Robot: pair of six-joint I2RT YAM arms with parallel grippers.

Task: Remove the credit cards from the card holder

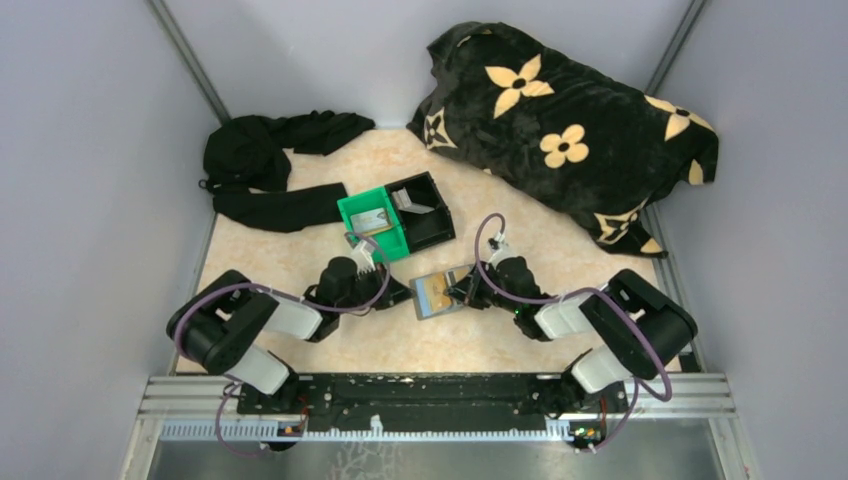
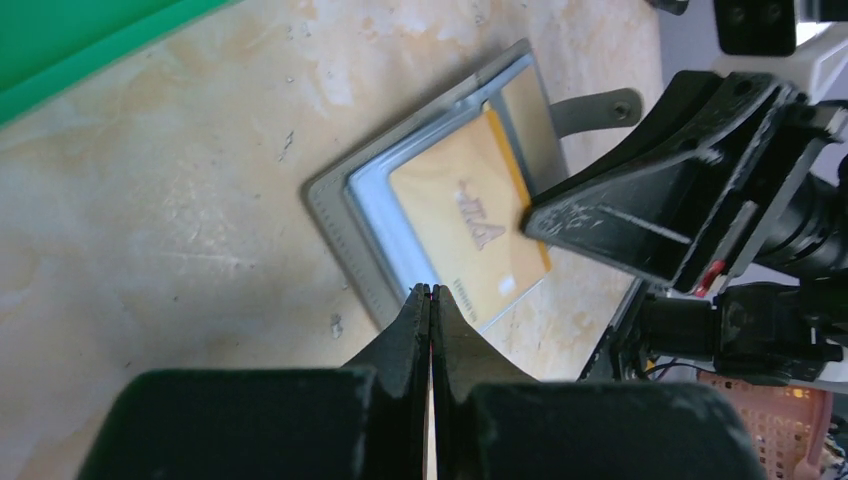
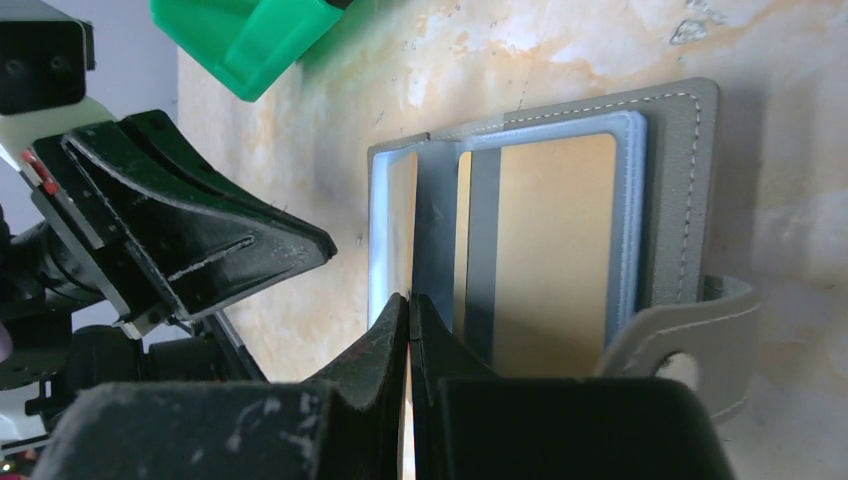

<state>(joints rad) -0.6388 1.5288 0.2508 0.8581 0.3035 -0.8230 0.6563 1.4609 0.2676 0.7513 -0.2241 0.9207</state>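
The grey-blue card holder (image 1: 437, 293) lies open on the table between my two grippers. A golden-tan card (image 2: 470, 230) sits in one panel, and another golden-tan card (image 3: 545, 250) with a grey stripe sits in the other. My left gripper (image 2: 430, 290) is shut, with its tips at the near edge of the holder (image 2: 345, 220); I cannot tell if it pinches anything. My right gripper (image 3: 410, 298) is shut at the centre fold, seemingly on the inner edge of the left golden-tan card. A silvery-grey card (image 1: 372, 218) lies in the green bin.
The green bin (image 1: 385, 240) and the black bin (image 1: 435, 225) stand side by side just beyond the holder. Black clothing (image 1: 265, 170) lies at the back left. A black flowered blanket (image 1: 570, 130) fills the back right. Walls close both sides.
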